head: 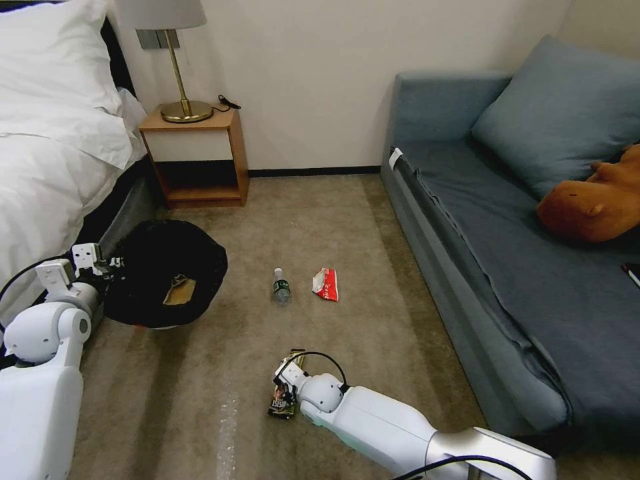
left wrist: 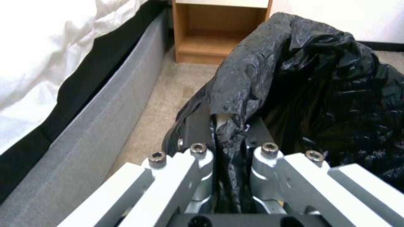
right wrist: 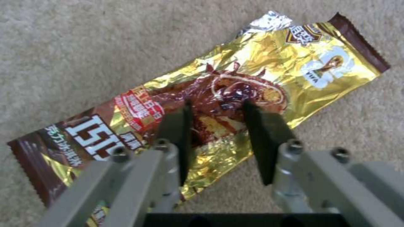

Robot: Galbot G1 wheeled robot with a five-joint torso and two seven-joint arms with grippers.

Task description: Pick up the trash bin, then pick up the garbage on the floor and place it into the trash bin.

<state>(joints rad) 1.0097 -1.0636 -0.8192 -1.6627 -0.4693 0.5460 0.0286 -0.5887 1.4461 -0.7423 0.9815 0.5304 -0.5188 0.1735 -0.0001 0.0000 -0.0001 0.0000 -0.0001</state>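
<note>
Parted fingers (right wrist: 261,138) over gold wrapper (right wrist: 261,69)

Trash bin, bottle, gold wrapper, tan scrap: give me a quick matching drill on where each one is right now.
Things:
1. trash bin
2. clear bottle
3. gold wrapper
4. tan scrap

Places:
A. on the carpet beside the red-and-white packet
B. inside the black liner
C. rim pinched by the left claw
D. flat on the carpet, between the open fingers of the right claw

Pairs: 1-C, 2-A, 3-D, 4-B
</note>
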